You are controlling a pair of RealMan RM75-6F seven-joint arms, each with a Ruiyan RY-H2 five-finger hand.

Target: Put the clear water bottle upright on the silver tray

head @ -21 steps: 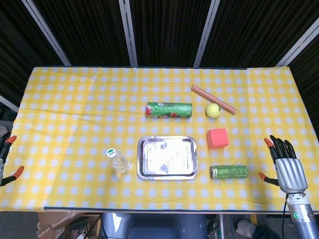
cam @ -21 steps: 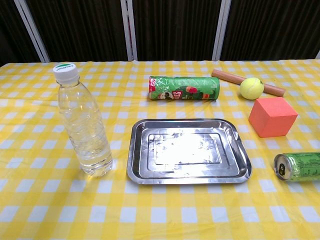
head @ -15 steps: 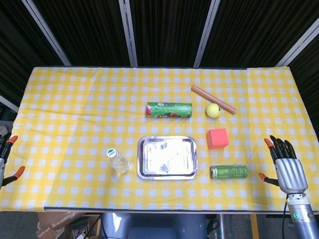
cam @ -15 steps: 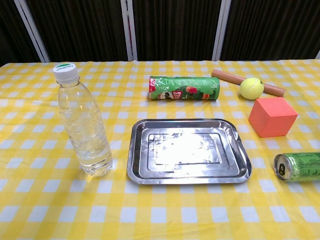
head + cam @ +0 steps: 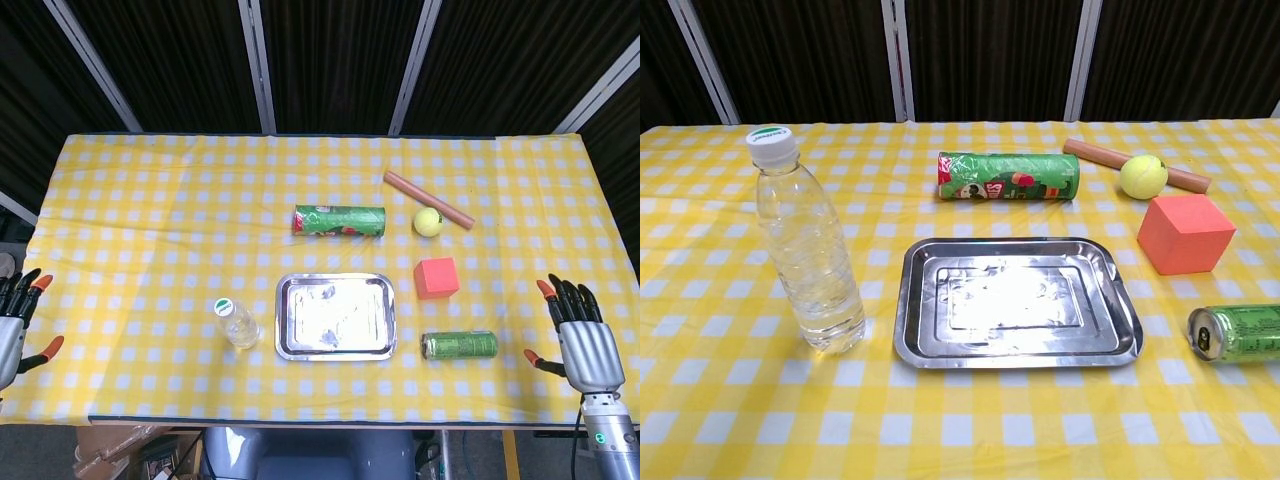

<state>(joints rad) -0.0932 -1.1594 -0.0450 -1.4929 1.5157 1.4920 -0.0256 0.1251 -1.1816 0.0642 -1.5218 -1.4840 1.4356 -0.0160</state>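
Bottle: clear water bottle (image 5: 808, 252) upright, beside silver tray (image 5: 923, 350).
Left hand (image 5: 10, 325): fingers spread, empty.
Right hand (image 5: 582, 342): fingers spread, empty.

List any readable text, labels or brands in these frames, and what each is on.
None can be read with confidence.
Green chip canister: printed label, lettering too blurred.
Water bottle cap: green mark, illegible.
Green can: no legible text.

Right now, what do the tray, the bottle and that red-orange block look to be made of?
Tray: polished metal, likely steel; mirror-like glare.
Bottle: clear, thin, ribbed plastic, white and green cap.
Block: matte and uniform, perhaps foam or painted wood; can't tell.
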